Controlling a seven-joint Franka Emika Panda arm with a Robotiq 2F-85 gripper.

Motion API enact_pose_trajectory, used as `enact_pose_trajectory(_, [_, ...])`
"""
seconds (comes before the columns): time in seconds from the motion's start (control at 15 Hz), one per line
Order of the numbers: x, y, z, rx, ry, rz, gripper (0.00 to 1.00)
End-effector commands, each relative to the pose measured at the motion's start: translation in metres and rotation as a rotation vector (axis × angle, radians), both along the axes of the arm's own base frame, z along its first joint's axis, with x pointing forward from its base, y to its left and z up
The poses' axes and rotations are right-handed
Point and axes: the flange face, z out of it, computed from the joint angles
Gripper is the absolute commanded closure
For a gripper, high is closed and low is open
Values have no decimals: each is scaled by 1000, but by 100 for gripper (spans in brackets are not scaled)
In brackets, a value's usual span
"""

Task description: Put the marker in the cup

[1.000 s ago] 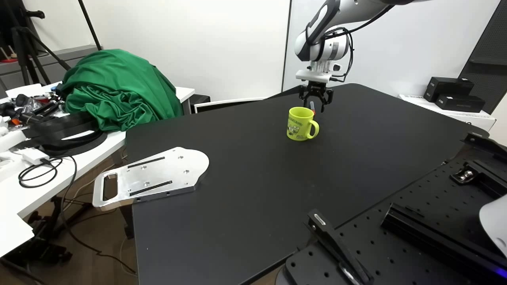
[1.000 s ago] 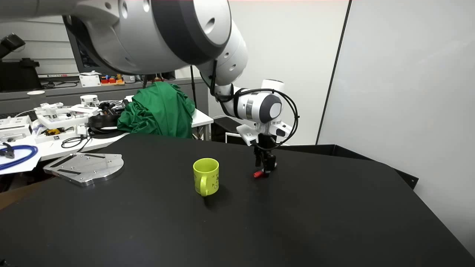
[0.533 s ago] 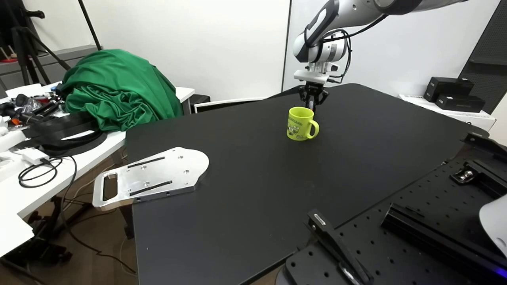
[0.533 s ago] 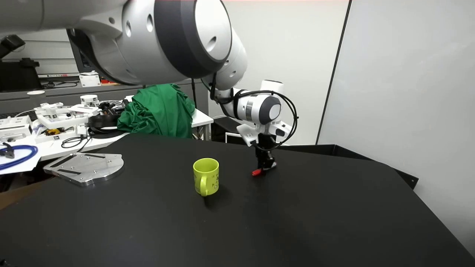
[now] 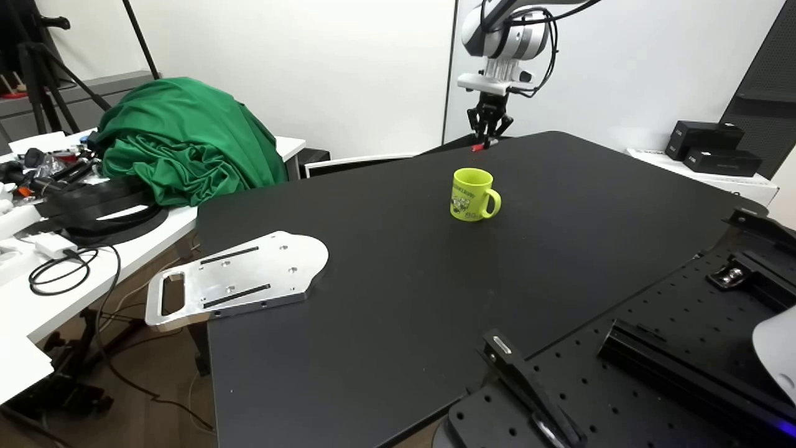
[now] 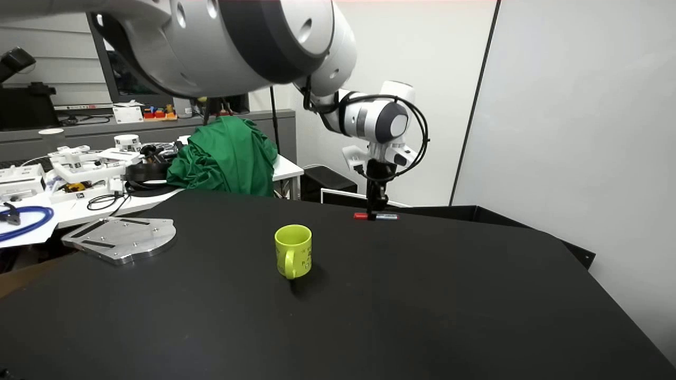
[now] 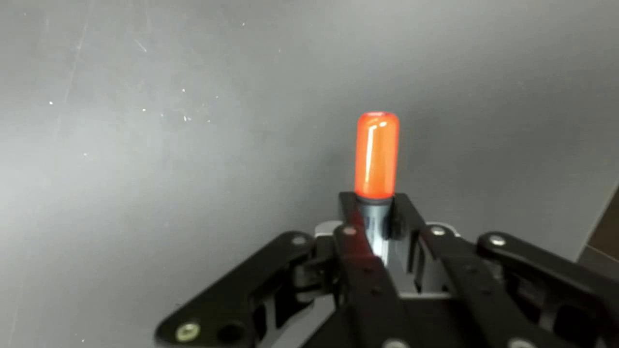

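Observation:
My gripper (image 7: 376, 207) is shut on the marker (image 7: 376, 157), its two fingers pinching the grey barrel just behind the red-orange cap. The cap sticks out past the fingertips, and part of the barrel is hidden between the fingers. In an exterior view, the marker (image 6: 387, 217) hangs roughly level, off the dark tabletop, under the gripper (image 6: 372, 213). The yellow-green cup (image 5: 471, 194) stands upright on the table with its handle to the side. It is apart from the gripper (image 5: 484, 139), which is farther back and higher in that view. The wrist view does not show the cup.
A silver metal plate (image 5: 249, 274) lies at the table's edge. Beyond it are a green cloth (image 5: 186, 137) and a cluttered white side table (image 6: 58, 211). White wall panels (image 6: 554, 105) rise behind the arm. Black rails (image 5: 690, 373) lie on a perforated board.
The gripper has closed on the marker, which was lying on the table, and has lifted it upward. The cup has stayed in place.

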Motion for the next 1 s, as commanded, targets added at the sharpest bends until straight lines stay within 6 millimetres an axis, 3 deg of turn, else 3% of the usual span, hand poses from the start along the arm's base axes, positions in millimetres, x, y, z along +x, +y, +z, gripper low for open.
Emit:
enact_pose_trajectory(0.0, [5,8,77,126,41,-45,95])
enact_pose_trajectory(0.2, [-5,18,114,282,118,-25,95])
enact_pose_trajectory(0.33, [-14,21,116,374,178,-29,95])
enact_pose_trajectory(0.47, [-25,22,103,462,243,-36,95])
enact_pose_trajectory(0.67, [-39,33,67,616,307,-35,95])
enact_pose_trajectory(0.93, [-51,73,20,786,422,-53,95])
